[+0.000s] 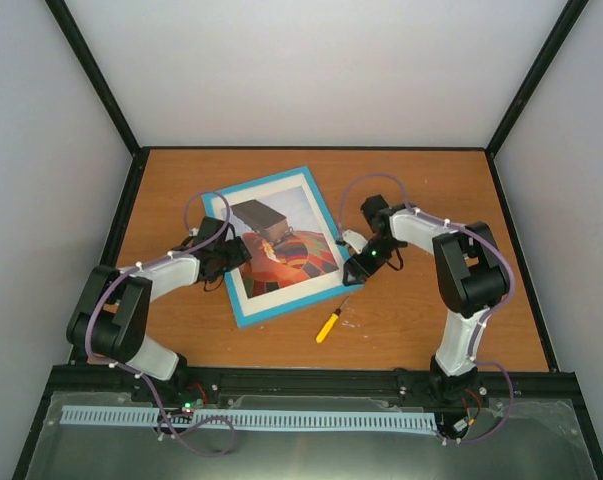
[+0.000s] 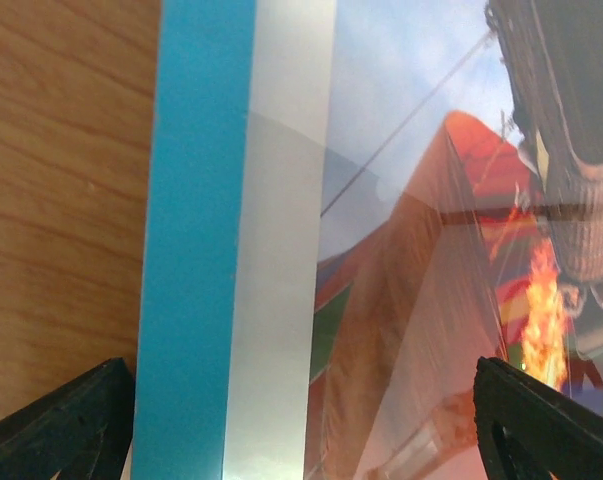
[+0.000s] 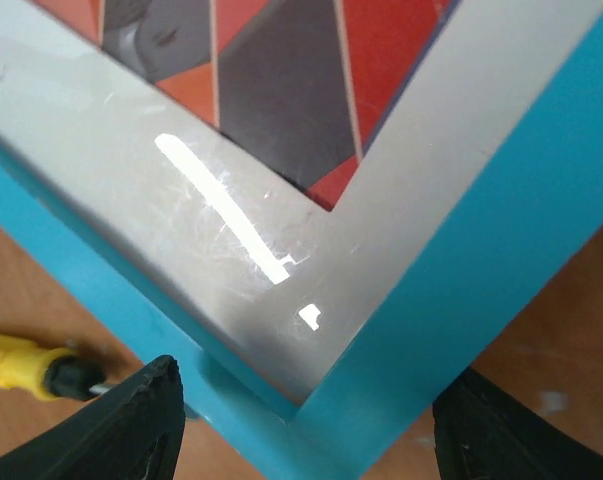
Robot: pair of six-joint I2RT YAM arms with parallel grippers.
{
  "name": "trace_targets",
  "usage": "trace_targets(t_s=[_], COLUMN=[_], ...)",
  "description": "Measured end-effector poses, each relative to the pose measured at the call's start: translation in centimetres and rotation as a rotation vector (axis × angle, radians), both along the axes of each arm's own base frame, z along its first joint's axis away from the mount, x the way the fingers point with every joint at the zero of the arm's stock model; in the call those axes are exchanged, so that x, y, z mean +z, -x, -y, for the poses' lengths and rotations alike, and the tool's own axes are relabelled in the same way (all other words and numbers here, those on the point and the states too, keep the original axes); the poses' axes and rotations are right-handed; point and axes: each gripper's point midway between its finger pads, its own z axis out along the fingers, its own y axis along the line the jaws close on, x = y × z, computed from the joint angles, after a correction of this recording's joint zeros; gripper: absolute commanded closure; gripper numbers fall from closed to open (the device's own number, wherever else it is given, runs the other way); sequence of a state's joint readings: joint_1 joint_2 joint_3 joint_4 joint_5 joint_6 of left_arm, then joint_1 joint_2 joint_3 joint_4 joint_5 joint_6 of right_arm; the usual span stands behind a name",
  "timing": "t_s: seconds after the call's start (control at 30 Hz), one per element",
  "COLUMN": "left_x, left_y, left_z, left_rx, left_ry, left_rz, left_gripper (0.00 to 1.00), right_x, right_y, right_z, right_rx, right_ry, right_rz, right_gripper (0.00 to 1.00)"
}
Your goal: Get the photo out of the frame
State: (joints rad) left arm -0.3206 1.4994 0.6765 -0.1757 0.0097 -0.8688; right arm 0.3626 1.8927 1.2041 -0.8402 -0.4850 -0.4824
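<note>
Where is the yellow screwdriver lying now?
In the top view the screwdriver lies on the table, just outside the frame's near-right corner, between the right gripper and the table's near edge.

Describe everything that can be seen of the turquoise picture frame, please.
The frame is a thin, flat turquoise rectangle, glossy-fronted, around a white mat and balloon photo. It lies face up, turned askew, on the wooden table. The right end effector pinches its right-hand corner; the open left end effector hovers over its left side.
</note>
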Motion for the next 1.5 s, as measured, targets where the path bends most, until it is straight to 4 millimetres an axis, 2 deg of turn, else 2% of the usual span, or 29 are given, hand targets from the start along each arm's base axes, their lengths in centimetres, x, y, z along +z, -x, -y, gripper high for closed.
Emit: trace_targets(t_s=[0.27,0.37,0.47,0.53,0.67,0.8,0.87,0.93,1.03,1.2,1.33,1.5], left_x=[-0.1,0.1,0.5,1.5,5.3,9.5,10.3,10.1,8.4,6.6,5.6,4.1], left_y=[-1.5,-1.6,-1.3,-1.3,-1.1,0.3,1.4,2.5,3.9,4.7,5.0,5.6], left_z=[-1.9,-2.1,-2.2,-2.5,-2.6,-1.6,-1.1,-0.6,-0.1,0.6,1.1,0.9], left_rx=[0.015,0.008,-0.004,-0.007,-0.038,-0.121,-0.167,-0.202,-0.245,-0.277,-0.284,-0.268], left_ry=[-0.049,-0.049,-0.06,-0.075,-0.084,-0.031,0.0,0.024,0.047,0.081,0.112,0.117], left_rz=[0.023,0.014,-0.002,0.003,0.074,0.199,0.232,0.236,0.19,0.116,0.085,0.042], left_gripper=[0.1,0.1,0.11,0.16,0.27,0.34,0.34,0.35,0.35,0.35,0.33,0.33], right_x=[0.3,1.2,3.5,5.1,7.5,8.1,7.9,7.9,8.2,8.0,5.9,3.3], right_y=[6.1,6.7,6.2,5.7,4.8,5.6,6.3,6.9,7.6,8.2,8.5,9.7], right_z=[-2.1,-2.3,-2.3,-2.2,-1.4,-1.3,-1.6,-2.4,-4.7,-7.9,-9.9,-11.3], right_rx=[0.116,0.139,0.146,0.143,0.129,0.171,0.212,0.269,0.373,0.498,0.588,0.693], right_ry=[0.019,0.01,-0.035,-0.062,-0.096,-0.129,-0.132,-0.131,-0.136,-0.124,-0.078,-0.007], right_rz=[-0.087,-0.083,-0.017,0.036,0.129,0.174,0.189,0.221,0.302,0.415,0.445,0.462], right_gripper=[0.32,0.3,0.3,0.3,0.32,0.39,0.43,0.47,0.53,0.58,0.59,0.6])
